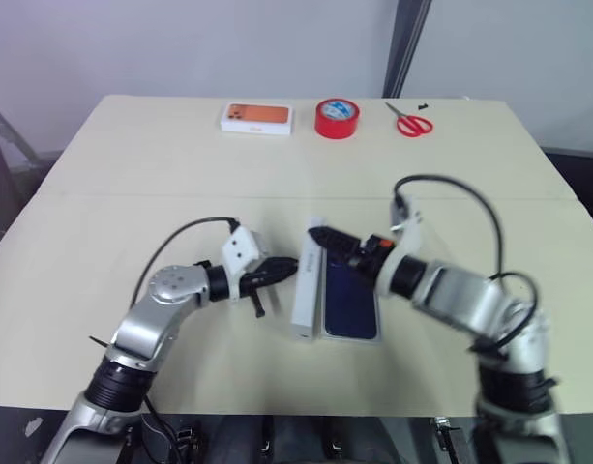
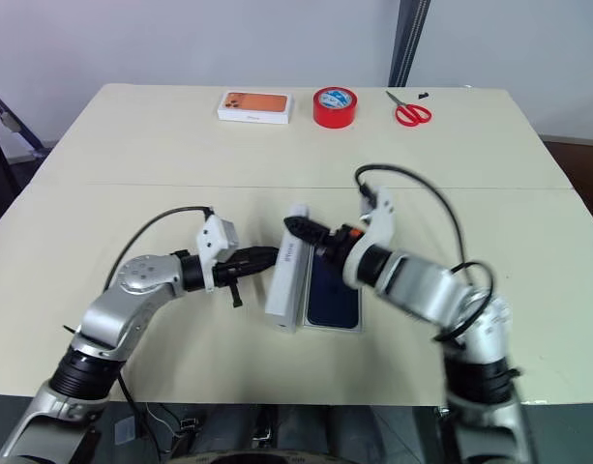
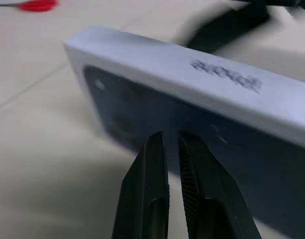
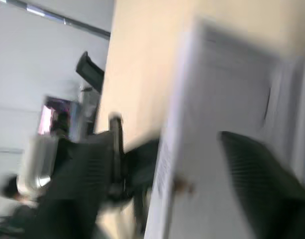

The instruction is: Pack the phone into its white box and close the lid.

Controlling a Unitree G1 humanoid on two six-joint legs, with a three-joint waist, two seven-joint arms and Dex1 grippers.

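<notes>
The phone (image 1: 351,302), dark navy, lies flat in the white box (image 1: 350,337), whose low white rim shows at the near end. The lid (image 1: 305,290) stands on its long edge along the box's left side, with its printed phone picture (image 3: 142,114) facing my left gripper. My left gripper (image 1: 292,265) is shut, and its fingertips (image 3: 157,142) are right at that printed face. My right gripper (image 1: 321,236) reaches in from the right over the lid's far end. It is open, its fingers (image 4: 261,174) spread wide with blurred white cardboard between them.
Along the table's far edge lie an orange-topped white box (image 1: 258,118), a red tape roll (image 1: 337,118) and red scissors (image 1: 410,123). Bare tabletop (image 1: 103,232) lies on both sides of the arms.
</notes>
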